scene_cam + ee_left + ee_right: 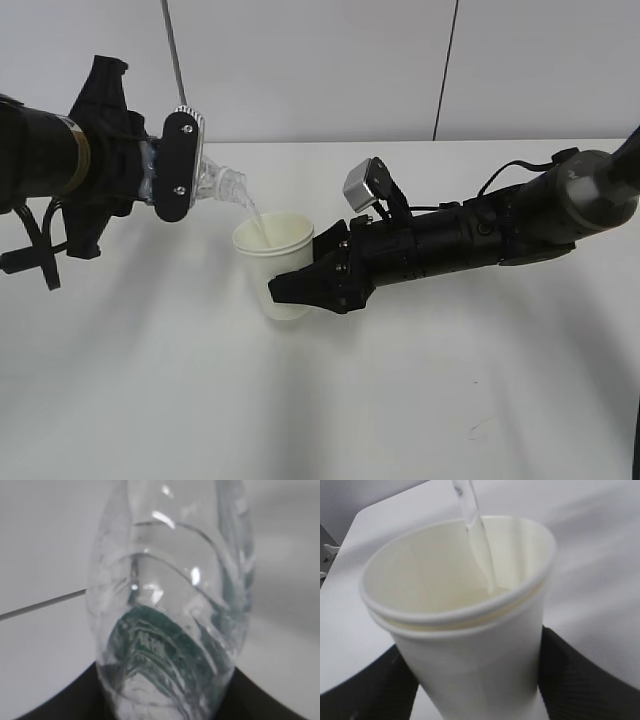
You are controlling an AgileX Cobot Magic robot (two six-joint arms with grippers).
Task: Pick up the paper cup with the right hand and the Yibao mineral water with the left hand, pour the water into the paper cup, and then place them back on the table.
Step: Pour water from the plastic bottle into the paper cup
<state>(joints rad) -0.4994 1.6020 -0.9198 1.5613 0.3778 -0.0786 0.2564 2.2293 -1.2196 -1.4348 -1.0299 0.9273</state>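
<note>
My right gripper is shut on the cream-white paper cup and holds it above the white table, tilted slightly left. In the right wrist view the cup fills the frame between the black fingers. My left gripper is shut on the Yibao mineral water bottle, tipped with its neck down to the right over the cup. A thin stream of water runs into the cup, also seen in the right wrist view. The left wrist view shows the clear bottle with its green label close up.
A grey wall stands behind the table with a thin rod and a dark cable hanging down. A small dark speck lies on the table near the front right.
</note>
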